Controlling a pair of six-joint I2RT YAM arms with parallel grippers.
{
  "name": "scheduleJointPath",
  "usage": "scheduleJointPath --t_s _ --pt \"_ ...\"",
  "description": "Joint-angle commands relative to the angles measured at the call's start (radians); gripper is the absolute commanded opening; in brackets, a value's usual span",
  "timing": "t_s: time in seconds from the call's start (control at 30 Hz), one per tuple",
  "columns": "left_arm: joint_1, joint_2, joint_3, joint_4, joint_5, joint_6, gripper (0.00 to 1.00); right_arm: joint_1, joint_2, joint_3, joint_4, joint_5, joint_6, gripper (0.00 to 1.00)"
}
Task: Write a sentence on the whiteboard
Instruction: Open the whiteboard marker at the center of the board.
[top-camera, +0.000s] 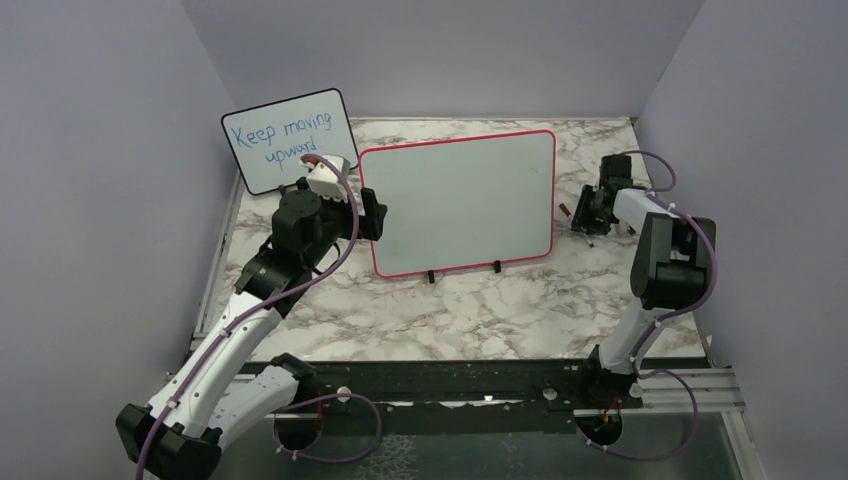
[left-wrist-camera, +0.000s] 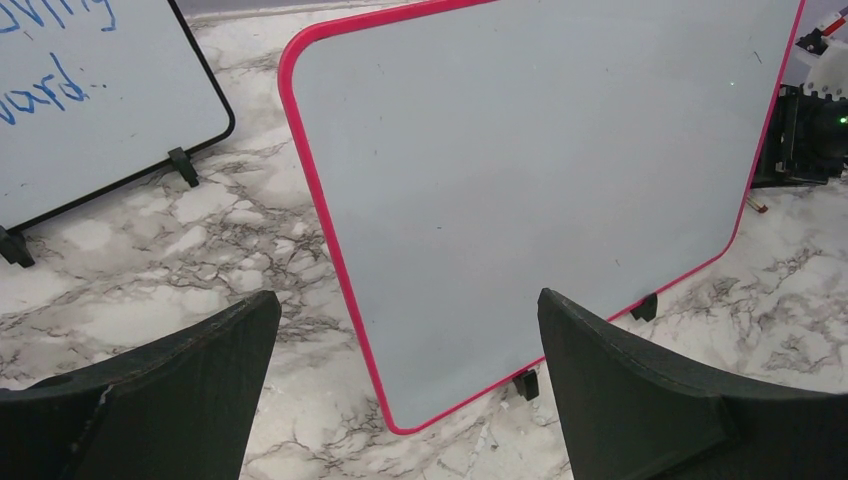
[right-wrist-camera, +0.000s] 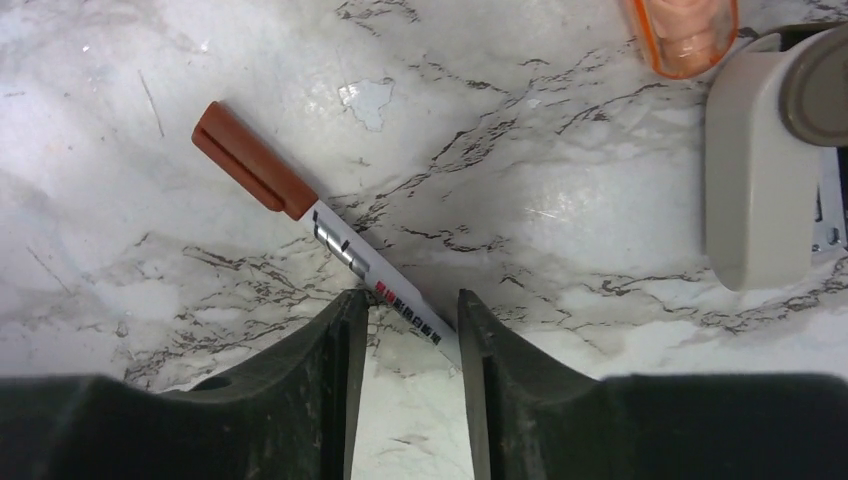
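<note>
Whiteboard (top-camera: 460, 200) is sitting blank, sentence unwritten. I'm straddling the capped brown marker (right-wrist-camera: 320, 225) on the desk (right-wrist-camera: 150, 130) with the right gripper (right-wrist-camera: 410, 300), can't tell if clamped; left gripper (left-wrist-camera: 408, 310) wide apart.

A marbled table (top-camera: 480, 310) is seen. On it a red-framed whiteboard (top-camera: 460, 200) is propped upright on black feet, a smaller black-framed board (top-camera: 285, 145) is stood behind at its left, and a brown-capped marker (right-wrist-camera: 300, 205) is laid flat to its right.
</note>
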Motion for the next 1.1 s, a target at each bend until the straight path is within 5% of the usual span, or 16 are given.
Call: scheduleJointPath --t_s 0.0,0.6,1.07 --pt "0.005 -0.016 -0.012 0.038 0.032 0.009 0.99 -0.006 -0.002 -0.057 -0.019 -0.106 0.038 0.4" --pt "0.006 -0.003 -0.015 0.046 0.045 0.004 0.99 -0.006 -0.005 -0.041 -0.003 -0.113 0.07 0.02" --pt "0.008 0.002 -0.012 0.056 0.124 -0.016 0.99 -0.005 -0.28 -0.054 -0.09 -0.026 0.095 0.01"
